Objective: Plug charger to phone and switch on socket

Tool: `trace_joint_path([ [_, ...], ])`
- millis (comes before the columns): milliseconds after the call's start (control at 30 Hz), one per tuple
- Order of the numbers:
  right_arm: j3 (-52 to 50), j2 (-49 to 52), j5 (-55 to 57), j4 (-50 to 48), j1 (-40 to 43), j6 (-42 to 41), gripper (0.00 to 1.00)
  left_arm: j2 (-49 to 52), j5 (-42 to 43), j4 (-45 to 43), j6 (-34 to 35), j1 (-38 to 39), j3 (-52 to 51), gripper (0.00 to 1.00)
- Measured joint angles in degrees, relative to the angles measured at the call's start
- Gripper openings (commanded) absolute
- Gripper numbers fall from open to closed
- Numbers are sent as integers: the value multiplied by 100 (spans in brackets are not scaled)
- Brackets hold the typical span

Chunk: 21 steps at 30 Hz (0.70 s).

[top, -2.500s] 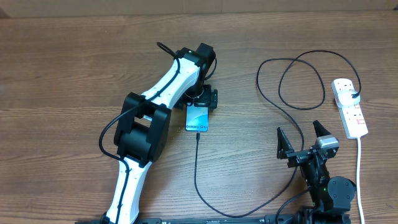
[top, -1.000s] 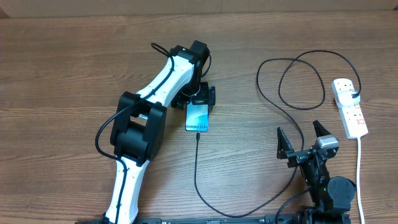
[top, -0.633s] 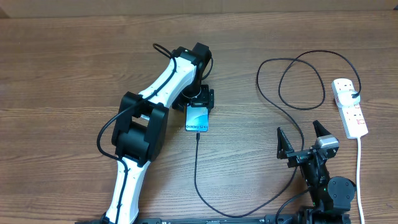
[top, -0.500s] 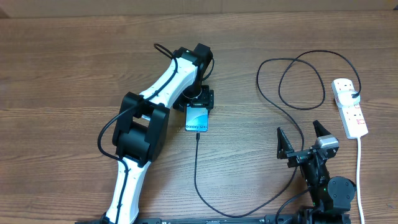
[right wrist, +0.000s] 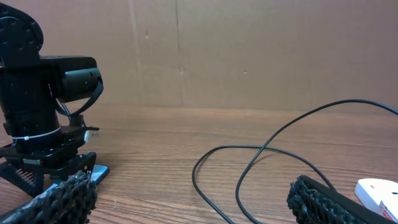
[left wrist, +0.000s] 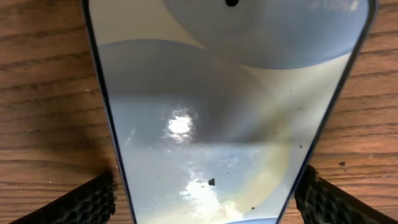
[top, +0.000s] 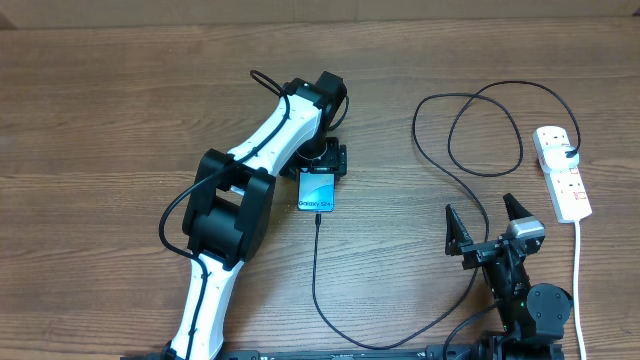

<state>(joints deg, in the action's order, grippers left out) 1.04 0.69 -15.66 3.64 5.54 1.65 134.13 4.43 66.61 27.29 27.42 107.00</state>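
- Smartphone [top: 318, 191], slim and rectangular with a light blue screen and dark edges, is lying flat near the middle of the brown wooden table [top: 100, 100]. Its "Galaxy S24" text is sitting toward the near end.
- The left tool [top: 324, 160] is reaching down over the smartphone's far end. From overhead, the white-and-black left arm [top: 255, 160] is hiding how the tool is meeting the smartphone.
- The left wrist view is filling that gap. The black ridged fingers [left wrist: 93, 202] are straddling the smartphone, one pad beside each long edge, and the tool is closing on it across its width. The screen is showing blue and cream curved shapes with some glare here, and the text is falling outside the frame.
- The long thin black charger cable [top: 315, 270] is running from the smartphone's near end toward the table front. It is then curving right and looping up to the white elongated power strip [top: 562, 175] at the far right.
- The small black connector tip [top: 317, 217] is touching the smartphone's near short end. No view is showing whether it is seated.
- A white plug [top: 572, 153] is sitting in the strip's far end, and a thick white cord [top: 578, 270] is trailing toward the front edge.
- The right tool [top: 477, 204] is hovering at the front right with its jaws spread wide, holding nothing.
- The right wrist view is adding a low side look: cable loops lying flat, one end of the strip at the right edge, and a plain brown wall [right wrist: 249, 50] behind.
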Motion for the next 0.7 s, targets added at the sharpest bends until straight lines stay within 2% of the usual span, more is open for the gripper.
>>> trace_joint_path([
  [233,0,0,0,0,-2,4,100,-9,-66,-50,111,0,-22,73],
  [367,0,0,0,0,0,2,100,-9,-66,-50,109,-2,-22,72],
  [433,0,0,0,-2,0,2,100,-11,-57,-59,76,-2,-22,63],
  [533,0,0,2,-2,-2,2,100,-20,-24,-61,-44,-2,-22,57],
  [700,0,0,-2,0,0,2,100,-22,-11,-44,-90,-7,-9,57],
])
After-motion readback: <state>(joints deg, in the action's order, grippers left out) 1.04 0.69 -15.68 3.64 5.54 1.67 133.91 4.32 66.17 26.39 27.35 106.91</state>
